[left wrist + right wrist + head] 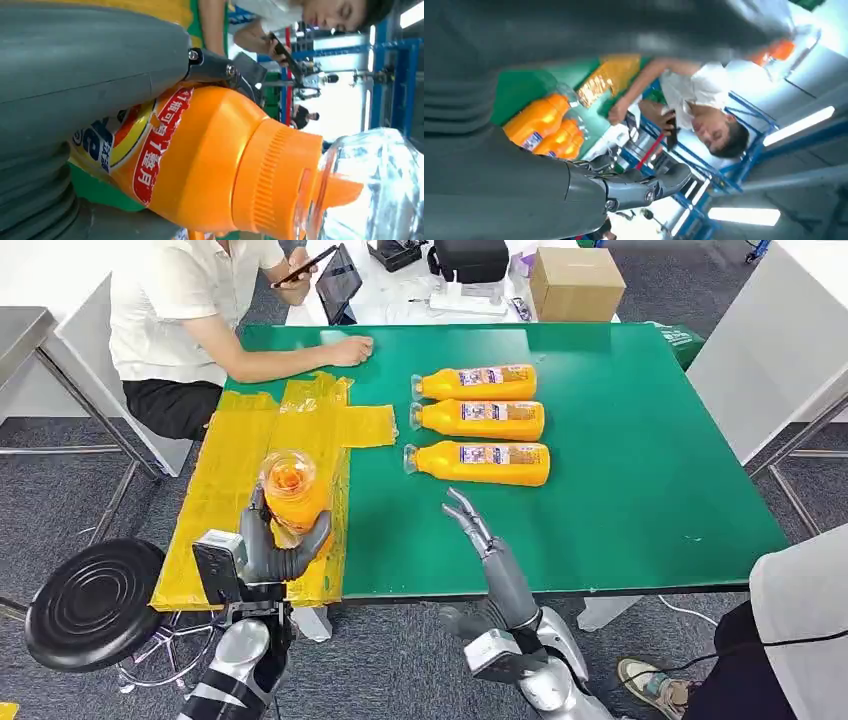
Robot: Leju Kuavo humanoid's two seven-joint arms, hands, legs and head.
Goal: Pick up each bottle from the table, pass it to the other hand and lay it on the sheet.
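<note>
The bottle (293, 490) is held upright in the left hand (285, 540), right over the yellow sheet (235, 480).

The left hand's fingers wrap tight around the bottle's middle, so it looks ready to be laid down on the sheet, just under the hand. The bottle is smooth orange plastic with a ridged orange cap (275, 180) under a see-through dome, and a bright paper label. The sheet is thin, shiny and wrinkly. The right hand (470, 520) holds nothing; its fingers are straight and apart, pointing up at the near edge of the green table (650, 460). Three more bottles (480, 423) lie on their sides in a neat row just past the right hand, probably waiting their turn. A person (190, 310) sits at the far side of the table.
</note>
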